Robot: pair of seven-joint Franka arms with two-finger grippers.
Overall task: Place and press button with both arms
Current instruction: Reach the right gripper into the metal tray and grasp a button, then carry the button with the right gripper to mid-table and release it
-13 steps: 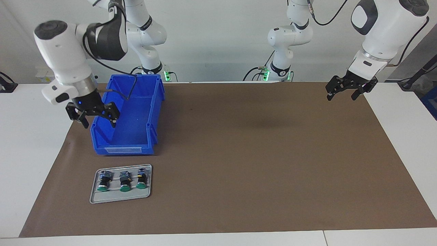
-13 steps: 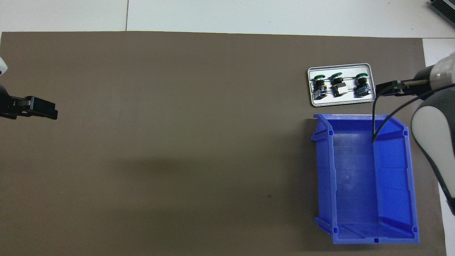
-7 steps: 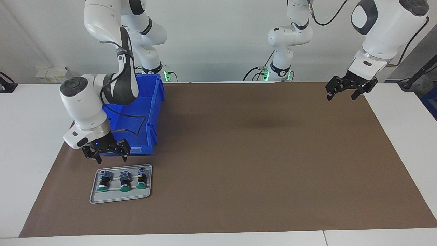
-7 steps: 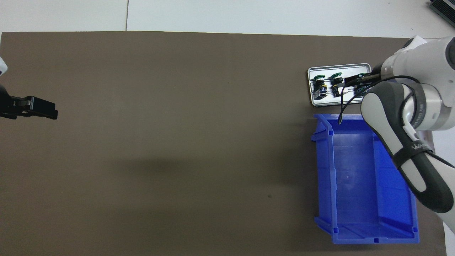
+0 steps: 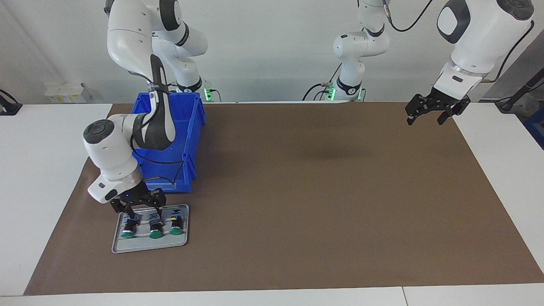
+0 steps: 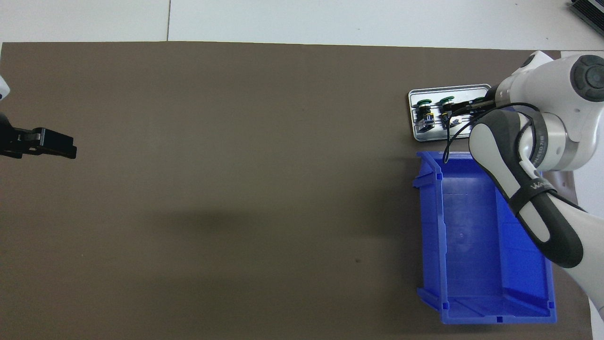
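The right gripper (image 5: 143, 208) is down low over the grey tray (image 5: 127, 247), jaws apart, hanging right above the rear blocks of the buttons. Can't tell whether a fingertip actually touches one. Three green-capped buttons lie in a row on the tray; the middle one sits half under the fingers. From overhead the arm's wrist covers the button nearest the right arm's end of the table and the tray's corner. The blue bin (image 5: 178, 140) sits just beside the tray, nearer the robots, partly hidden by the arm. The left gripper (image 5: 430, 114) waits in the air over the mat's (image 5: 323, 191) edge, jaws apart, cut off overhead.
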